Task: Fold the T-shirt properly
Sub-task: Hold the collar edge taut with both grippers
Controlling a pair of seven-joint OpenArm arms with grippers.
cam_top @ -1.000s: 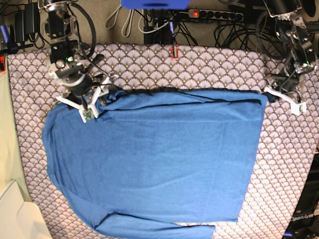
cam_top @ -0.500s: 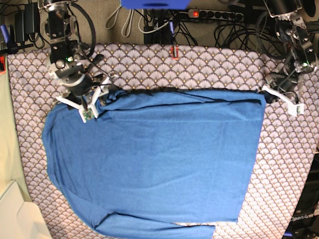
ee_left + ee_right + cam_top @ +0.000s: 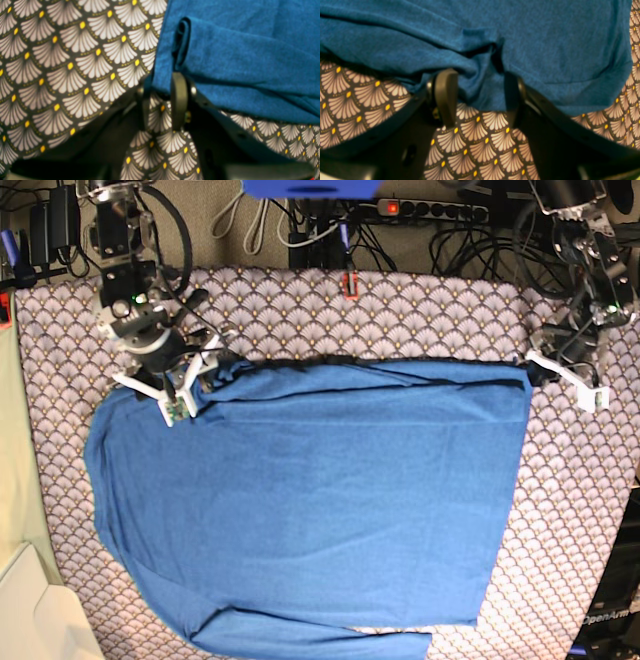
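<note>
1. Fan-patterned tablecloth over the whole work surface, a tangle of cables and a power strip along the far edge.
2. One T-shirt, plain blue, spread flat across the middle of the cloth, far edge folded over into a doubled band.
3. Two grippers, one at each far corner of the shirt.
4. Left gripper at the corner on the base view's right: pads now standing slightly apart after being nearly shut a second ago, hem corner between them; cannot tell whether the fabric is pinched or already free.
5. Shirt corner there unmoved across the base views, so likely a release after laying down the fold, or a re-grip.
6. Right gripper unchanged, jaws wide, a bunched ridge of shirt fabric lying between the fingers without being squeezed.
7. Fold along the far edge seemingly placed; remaining folds not yet done.
</note>
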